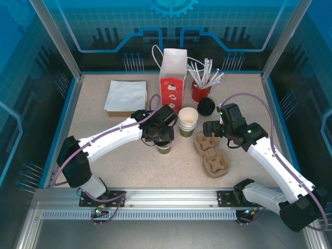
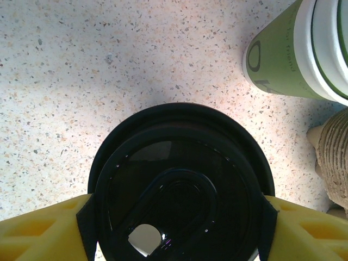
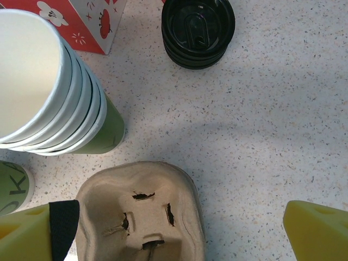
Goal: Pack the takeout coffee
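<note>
Yellow fingers point(image 2: 38, 231) of the left end effector point(image 2: 176, 217) press on either side of the coffee point(image 2: 179, 190) — pinching it at its black lid, which the wrist camera looks straight down on. The cup stands upright on the counter point(image 1: 129, 166), near the middle, its long axis vertical and in line with the end effector above it. For whatever comes next, the left arm is the one to use; the thing lies directly under its wrist, not off to a side.

Just to the right of the coffee lies the pulp carrier point(image 1: 211, 153), wells up and unfilled. The right end effector point(image 3: 176, 231) hangs over the carrier's far well with its fingers spread wide, holding nothing, well apart from the coffee.

Beyond the coffee and a little right is the cup stack point(image 1: 188, 122), close enough to be a likely thing to knock on a lift. Farther right sit the spare lids point(image 1: 206, 106). Farthest back stands the red bag point(image 1: 172, 83), upright, mouth open — almost straight beyond the coffee. The carrier is the nearer target, I judge, and the bag calls for a lift up and away.
</note>
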Available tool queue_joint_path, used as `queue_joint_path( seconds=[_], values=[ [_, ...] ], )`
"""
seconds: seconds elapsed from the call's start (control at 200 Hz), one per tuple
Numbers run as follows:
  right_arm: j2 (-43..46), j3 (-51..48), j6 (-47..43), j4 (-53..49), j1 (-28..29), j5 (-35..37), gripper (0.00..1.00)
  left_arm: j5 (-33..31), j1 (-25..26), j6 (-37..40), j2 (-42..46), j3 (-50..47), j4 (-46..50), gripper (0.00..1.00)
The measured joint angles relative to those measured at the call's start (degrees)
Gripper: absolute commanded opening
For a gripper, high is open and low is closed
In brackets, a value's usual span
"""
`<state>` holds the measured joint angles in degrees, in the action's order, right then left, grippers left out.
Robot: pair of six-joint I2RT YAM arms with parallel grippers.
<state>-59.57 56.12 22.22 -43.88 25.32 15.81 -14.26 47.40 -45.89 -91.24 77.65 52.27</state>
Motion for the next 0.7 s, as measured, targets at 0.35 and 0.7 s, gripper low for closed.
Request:
queue_joint_path(
  seconds=[0.35,0.7],
  values=[
    [0.00,-0.04,0.00,0.66,0.00,-0.17,1.00,-3.15,1.60,1.03,-1.46,1.18,2.47,0.72],
    [0.00,-0.72,0.00,1.07,-0.26,-0.46,1.00,-4.22,2.43,1.05,-2.60,2.71,2.97,0.71]
  ],
)
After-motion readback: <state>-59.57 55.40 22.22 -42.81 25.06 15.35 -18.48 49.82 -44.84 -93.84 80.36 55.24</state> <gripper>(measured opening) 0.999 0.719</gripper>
